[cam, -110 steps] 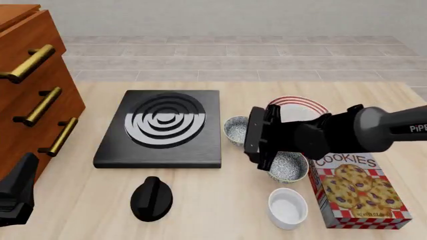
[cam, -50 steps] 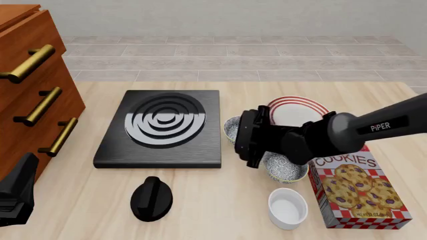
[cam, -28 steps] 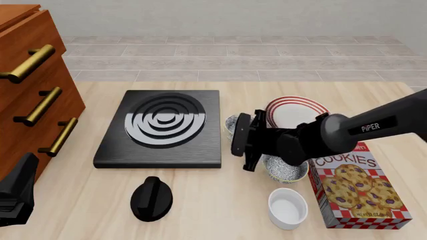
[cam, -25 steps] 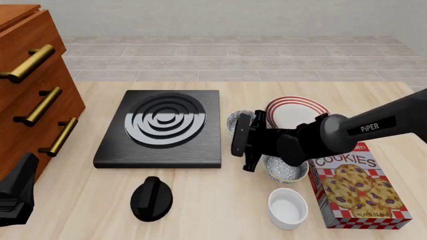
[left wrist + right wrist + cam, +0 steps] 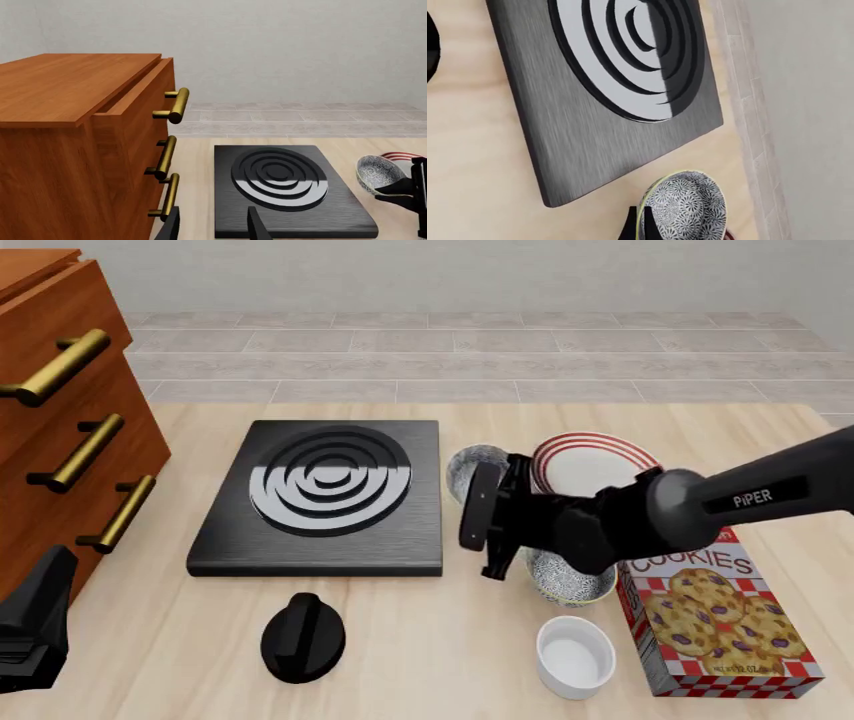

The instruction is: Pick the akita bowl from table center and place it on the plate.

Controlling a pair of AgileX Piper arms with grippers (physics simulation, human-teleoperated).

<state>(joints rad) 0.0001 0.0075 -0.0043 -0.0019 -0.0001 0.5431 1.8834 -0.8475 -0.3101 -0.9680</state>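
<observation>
Speckled grey-blue, the akita bowl point(image 5: 470, 466) sits tipped on its side, its rim pinched between the closed fingers of our right gripper point(image 5: 489, 502), between the black burner slab point(image 5: 323, 497) and the red-striped plate point(image 5: 594, 464). Our left gripper point(image 5: 213, 229) hangs by the wooden drawers point(image 5: 60, 430), fingers parted and holding nothing.

Bright, even, diffuse light fills all three rendered views, without glare. Everything is sharp and undistorted. Shadows on the pale wooden surface point(image 5: 400, 640) are faint and soft.
</observation>
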